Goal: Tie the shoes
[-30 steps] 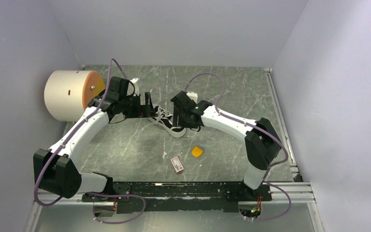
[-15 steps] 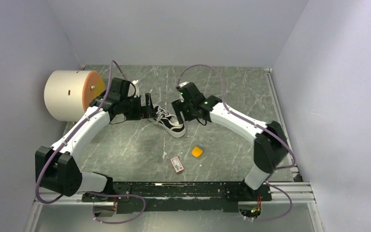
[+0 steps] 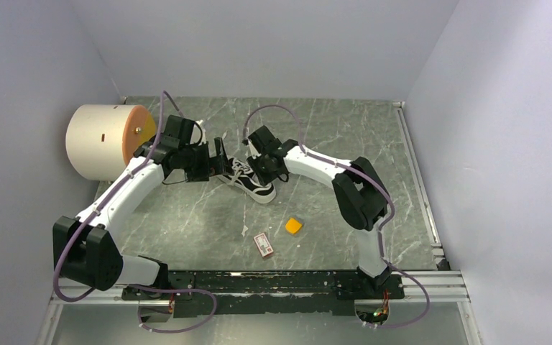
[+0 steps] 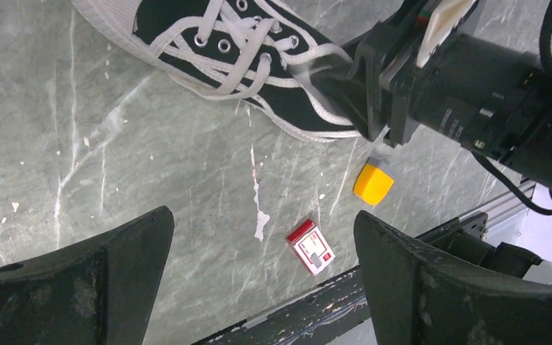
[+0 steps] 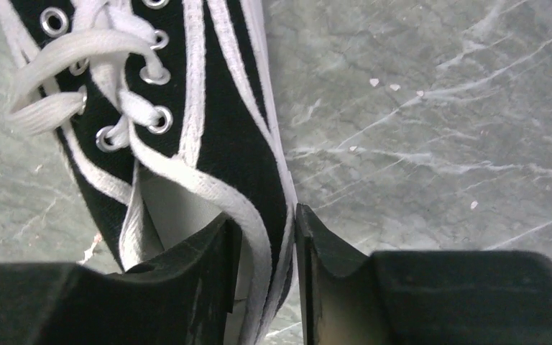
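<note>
The sneaker [image 3: 251,184] lies in the middle of the top view, on the table [image 3: 345,136], between the two arms. Its laces [image 4: 238,37] are loose, so no knot is made yet. The right gripper [image 5: 266,215] has its fingers squeezed on the side of the sneaker, with the collar edge between them. It looks like it is holding the shoe.

The left gripper [image 4: 262,215] hangs just beside, fingers wide apart and holding nothing. Next, it likely needs to come down on a lace.

An orange block [image 3: 294,226] and a red-and-white card [image 3: 264,244] lie lower in the frame, out of the way. A big round drum [image 3: 104,140] sits at the left, near the left arm.
</note>
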Controlling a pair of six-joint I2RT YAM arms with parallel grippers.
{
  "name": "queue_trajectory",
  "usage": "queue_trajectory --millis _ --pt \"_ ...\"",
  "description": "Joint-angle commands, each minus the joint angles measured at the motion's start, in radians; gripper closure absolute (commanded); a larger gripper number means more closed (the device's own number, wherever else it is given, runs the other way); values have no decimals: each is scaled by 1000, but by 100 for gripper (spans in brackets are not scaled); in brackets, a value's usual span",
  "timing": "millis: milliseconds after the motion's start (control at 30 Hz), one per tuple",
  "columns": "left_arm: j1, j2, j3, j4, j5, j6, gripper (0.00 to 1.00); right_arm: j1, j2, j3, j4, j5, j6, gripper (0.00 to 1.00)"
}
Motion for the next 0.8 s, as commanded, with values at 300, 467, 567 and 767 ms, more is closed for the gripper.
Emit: queue_trajectory --millis 300,467,567,767 --pt "1 -173 126 -123 -145 126 0 111 -78 64 -68 238 22 100" --pt "3 -268 216 -201 -297 148 0 248 -104 201 -184 304 136 100" --pt "3 -314 244 -225 -366 147 0 311 -119 255 -217 357 238 100" --pt "3 -375 212 -192 -390 115 0 310 -188 136 -208 520 521 100"
